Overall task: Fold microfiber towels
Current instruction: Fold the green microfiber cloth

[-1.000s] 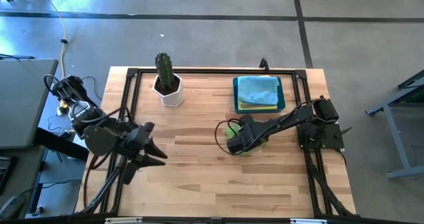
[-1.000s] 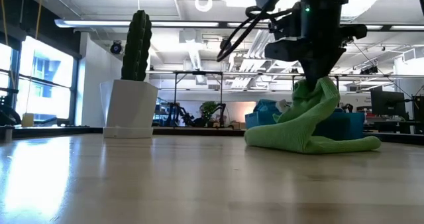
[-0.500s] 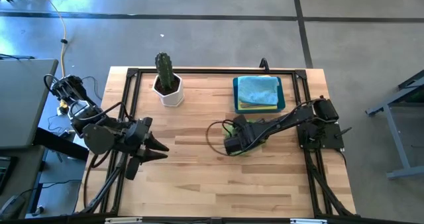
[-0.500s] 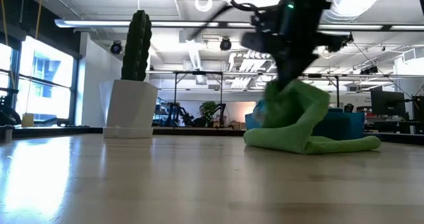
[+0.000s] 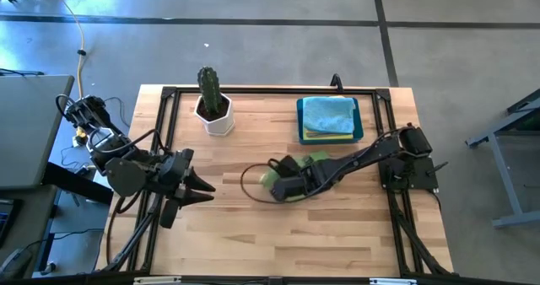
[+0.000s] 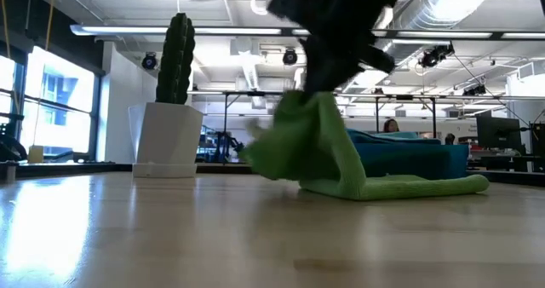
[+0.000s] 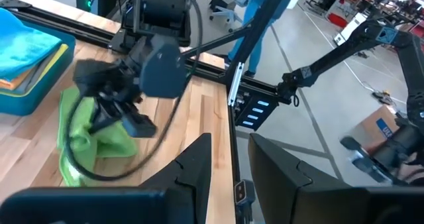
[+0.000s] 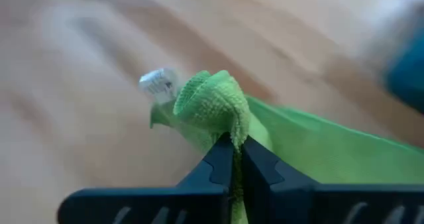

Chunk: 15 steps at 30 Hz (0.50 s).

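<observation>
- Gripping a bunched edge of a lime green towel (image 5: 314, 161), the right gripper (image 5: 272, 182) sits near the middle of the table (image 5: 253, 234), in front of the blue bin (image 5: 359, 133) and toward the cactus side of it.
- In the right wrist view the two dark fingers (image 8: 222, 159) are pinched tight together with a fold of the green cloth (image 8: 212, 105) standing up between them.
- In the low view one end of the green towel (image 6: 324, 152) hangs lifted from the gripper, and the rest trails flat on the tabletop toward the bin (image 6: 409, 156).
- The bin holds a stack of towels, a light blue towel (image 5: 329, 112) on top and a yellow towel (image 5: 325, 135) showing at the edge beneath it.
- A potted cactus (image 5: 211, 99) stands at the back of the table, well apart from the bin.
- The left gripper (image 5: 196, 186) hovers over the table in front of the cactus, its fingers (image 7: 199, 164) spread apart and holding nothing.
</observation>
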### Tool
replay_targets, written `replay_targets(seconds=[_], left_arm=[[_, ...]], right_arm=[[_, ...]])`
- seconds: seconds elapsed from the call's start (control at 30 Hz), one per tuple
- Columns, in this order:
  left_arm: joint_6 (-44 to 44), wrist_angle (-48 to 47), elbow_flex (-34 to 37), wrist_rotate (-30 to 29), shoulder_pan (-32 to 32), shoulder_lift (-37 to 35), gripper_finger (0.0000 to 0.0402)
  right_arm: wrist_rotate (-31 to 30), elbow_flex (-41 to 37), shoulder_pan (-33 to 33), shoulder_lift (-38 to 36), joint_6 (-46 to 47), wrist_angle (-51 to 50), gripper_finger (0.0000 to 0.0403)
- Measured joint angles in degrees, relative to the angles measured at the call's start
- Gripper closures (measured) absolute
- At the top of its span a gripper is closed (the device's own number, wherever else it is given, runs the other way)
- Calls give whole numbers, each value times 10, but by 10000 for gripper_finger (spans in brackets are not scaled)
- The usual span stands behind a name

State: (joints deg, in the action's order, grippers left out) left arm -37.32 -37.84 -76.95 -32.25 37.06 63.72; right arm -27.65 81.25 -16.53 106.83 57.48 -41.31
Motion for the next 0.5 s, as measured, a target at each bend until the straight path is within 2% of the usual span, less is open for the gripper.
replay_targets(seconds=[0.33, 0.5], left_arm=[[0, -3, 0, 1, 0, 0, 312], [0, -5, 0, 1, 0, 0, 312]], right_arm=[[-23, 0, 0, 3, 161, -232, 400], [-23, 0, 1, 3, 203, -288, 400]])
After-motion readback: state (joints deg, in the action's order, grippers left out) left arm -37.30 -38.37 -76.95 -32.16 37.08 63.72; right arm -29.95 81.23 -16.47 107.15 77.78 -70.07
